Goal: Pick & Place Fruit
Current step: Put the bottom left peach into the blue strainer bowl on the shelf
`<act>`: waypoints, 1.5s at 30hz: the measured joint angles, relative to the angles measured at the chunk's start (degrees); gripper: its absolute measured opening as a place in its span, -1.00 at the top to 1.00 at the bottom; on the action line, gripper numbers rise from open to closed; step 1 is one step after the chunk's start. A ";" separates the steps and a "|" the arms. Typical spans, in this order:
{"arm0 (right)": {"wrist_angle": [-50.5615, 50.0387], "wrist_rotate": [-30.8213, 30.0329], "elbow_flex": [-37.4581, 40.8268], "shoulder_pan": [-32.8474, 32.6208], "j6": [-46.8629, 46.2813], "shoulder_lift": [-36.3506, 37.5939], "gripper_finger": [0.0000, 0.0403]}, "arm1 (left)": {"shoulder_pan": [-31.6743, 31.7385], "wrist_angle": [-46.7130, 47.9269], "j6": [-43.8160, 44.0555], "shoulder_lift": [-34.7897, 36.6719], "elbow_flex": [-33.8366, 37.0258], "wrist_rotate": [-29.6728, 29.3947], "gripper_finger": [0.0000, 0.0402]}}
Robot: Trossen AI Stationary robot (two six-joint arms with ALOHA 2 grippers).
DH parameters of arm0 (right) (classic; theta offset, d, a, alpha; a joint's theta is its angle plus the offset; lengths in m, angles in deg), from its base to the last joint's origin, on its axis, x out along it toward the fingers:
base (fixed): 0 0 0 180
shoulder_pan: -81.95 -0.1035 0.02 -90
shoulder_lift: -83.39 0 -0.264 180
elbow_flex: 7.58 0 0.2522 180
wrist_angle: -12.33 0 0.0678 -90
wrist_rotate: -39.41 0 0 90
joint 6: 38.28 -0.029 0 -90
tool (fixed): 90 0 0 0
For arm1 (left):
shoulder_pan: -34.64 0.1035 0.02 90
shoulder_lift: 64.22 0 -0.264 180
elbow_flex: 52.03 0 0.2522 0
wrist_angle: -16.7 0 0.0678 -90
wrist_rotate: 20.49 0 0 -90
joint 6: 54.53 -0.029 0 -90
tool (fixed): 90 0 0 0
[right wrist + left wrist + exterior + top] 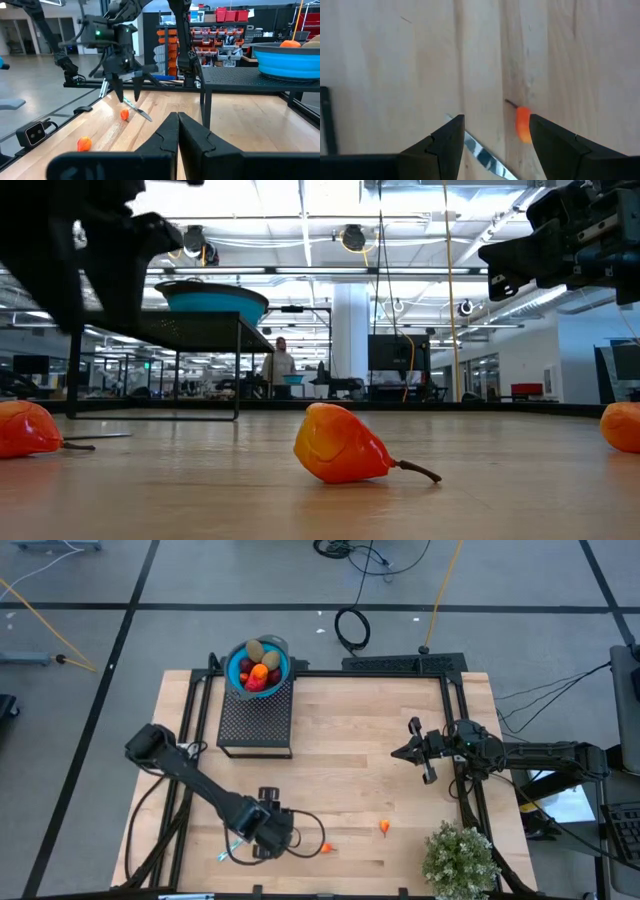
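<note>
Knife (480, 155) lies between left claw (492, 145) fingers.

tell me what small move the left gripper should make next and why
Probably shift sideways toward the orange fruit piece before lowering. The left gripper hangs open over the wood, but the piece lies against one finger instead of centred, and the silver knife-like stick lies in the gap. Closing now could catch the stick.

Two dark jointed arms, black cables
</note>
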 joint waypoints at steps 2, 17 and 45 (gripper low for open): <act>-0.12 0.00 0.00 0.00 0.02 0.00 1.00 | -0.04 -0.70 0.47 -1.28 0.00 1.91 -0.11; -0.20 0.00 0.00 0.00 0.02 0.00 1.00 | -0.86 -1.80 6.32 -9.57 0.04 7.35 -0.11; -0.62 0.00 0.00 0.00 0.02 -0.01 1.00 | -1.07 -1.86 5.21 -9.59 0.04 7.23 0.46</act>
